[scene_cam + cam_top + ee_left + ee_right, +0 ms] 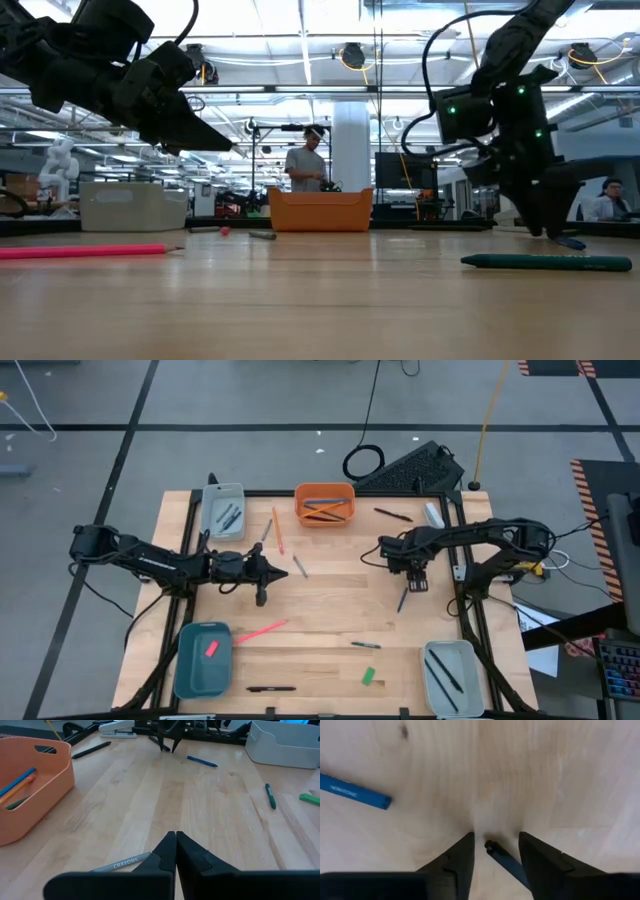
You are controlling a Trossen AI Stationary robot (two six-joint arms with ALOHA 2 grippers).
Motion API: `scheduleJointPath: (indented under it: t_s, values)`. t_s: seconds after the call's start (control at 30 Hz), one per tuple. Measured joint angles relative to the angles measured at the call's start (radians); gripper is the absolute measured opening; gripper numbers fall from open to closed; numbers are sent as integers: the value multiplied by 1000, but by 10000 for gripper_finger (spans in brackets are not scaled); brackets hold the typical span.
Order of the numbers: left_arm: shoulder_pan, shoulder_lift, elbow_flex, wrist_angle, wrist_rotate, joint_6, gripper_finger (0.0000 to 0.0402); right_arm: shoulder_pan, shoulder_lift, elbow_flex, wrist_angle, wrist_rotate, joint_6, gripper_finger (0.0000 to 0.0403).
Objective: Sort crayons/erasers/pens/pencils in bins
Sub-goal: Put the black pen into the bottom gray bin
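Note:
My left gripper (283, 572) (175, 836) hangs shut above the table's left middle. A grey crayon (122, 864) (299, 567) lies on the wood right by its fingertips. My right gripper (415, 582) (497, 840) points straight down at the table, open. Its fingers stand on either side of the end of a dark slim stick (496, 852), with a gap on each side. A blue crayon (355, 794) (202, 761) lies close beside it. The bins are an orange one (324, 503) with pencils, a grey one (222, 510), a teal one (203, 658) with a pink eraser (211, 648), and a grey one (450, 675) with pens.
Loose on the wood lie a pink pencil (262, 631), an orange pencil (277, 530), a green eraser (368, 676), a green stick (366, 645), and black pens at the near edge (270, 688) and far right (392, 514). A black rail frames the table.

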State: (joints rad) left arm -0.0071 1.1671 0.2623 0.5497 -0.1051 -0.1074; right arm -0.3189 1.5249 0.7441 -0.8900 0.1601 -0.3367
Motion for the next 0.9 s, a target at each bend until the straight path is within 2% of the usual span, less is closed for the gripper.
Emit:
scheduleJointPath:
  t_s: [0.23,0.37,0.53,0.67,0.77,0.9]
  values:
    - [0,0,0,0,0,-1,9,-13,1,8,-13,21,35,113]
    - [0,0,0,0,0,1,5,16,5,41,-58,71,47,129]
    - [0,0,0,0,0,0,15,36,4,50,-126,136,-69,171]
    - [0,0,0,-1,0,4,4,14,3,27,-80,137,-127,193]
    - [0,0,0,-1,0,5,6,-2,2,-2,-19,129,-174,194]
    - [-1,0,0,-1,0,4,15,-17,-2,-19,16,117,-221,173]
